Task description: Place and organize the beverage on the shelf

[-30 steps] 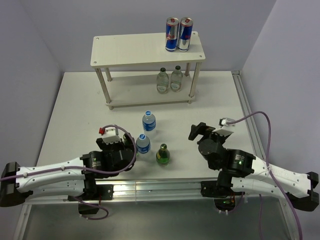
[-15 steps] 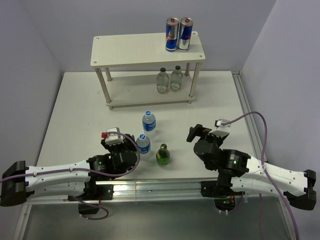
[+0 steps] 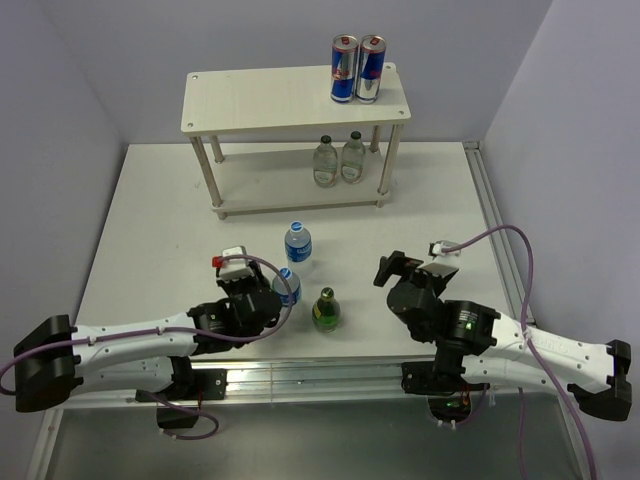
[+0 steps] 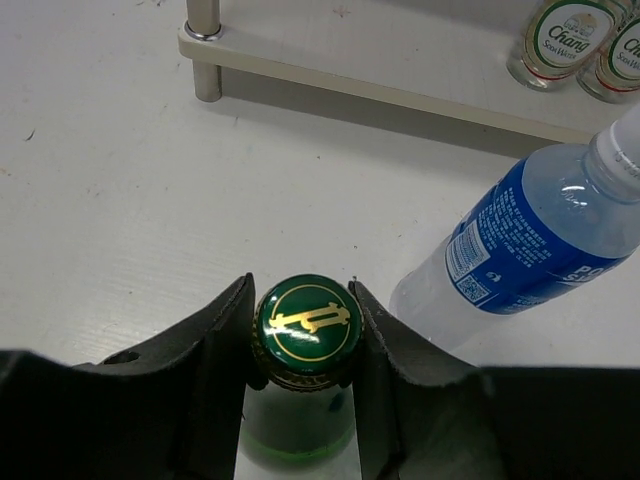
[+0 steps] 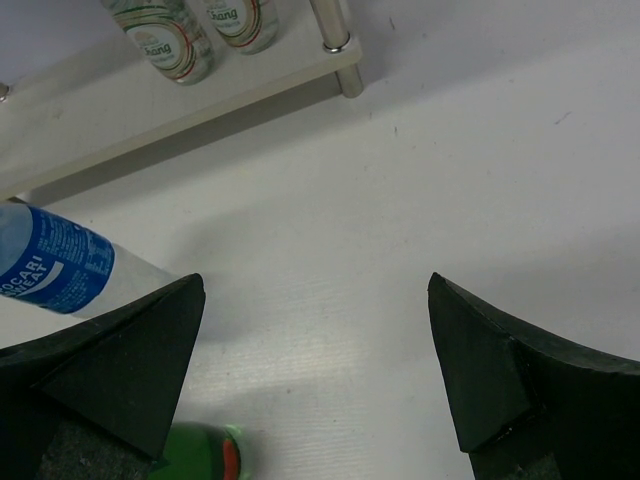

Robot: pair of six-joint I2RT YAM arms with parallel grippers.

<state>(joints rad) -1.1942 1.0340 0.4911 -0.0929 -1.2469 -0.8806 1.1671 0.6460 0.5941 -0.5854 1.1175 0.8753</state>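
Note:
In the left wrist view my left gripper (image 4: 303,292) is shut on the gold-marked cap of an upright green bottle (image 4: 300,432). From above, the left gripper (image 3: 258,298) hides that bottle. Right beside it stands a blue-labelled bottle (image 3: 286,287) (image 4: 530,240), with another one (image 3: 298,243) farther back. A second green bottle (image 3: 325,310) (image 5: 195,455) stands between the arms. My right gripper (image 3: 392,265) (image 5: 315,290) is open over bare table to that bottle's right. Two clear bottles (image 3: 338,160) (image 5: 160,35) stand on the lower board of the cream shelf (image 3: 270,100).
Two blue-and-silver cans (image 3: 357,68) stand at the right end of the shelf's top board. A shelf leg (image 4: 203,50) is ahead of the left gripper, another leg (image 5: 335,35) ahead of the right. Grey walls close in the table (image 3: 150,230).
My left gripper moved forward and right beside the near blue-labelled bottle, and its jaws shut on the green bottle's cap. The right arm lowered slightly, still open.

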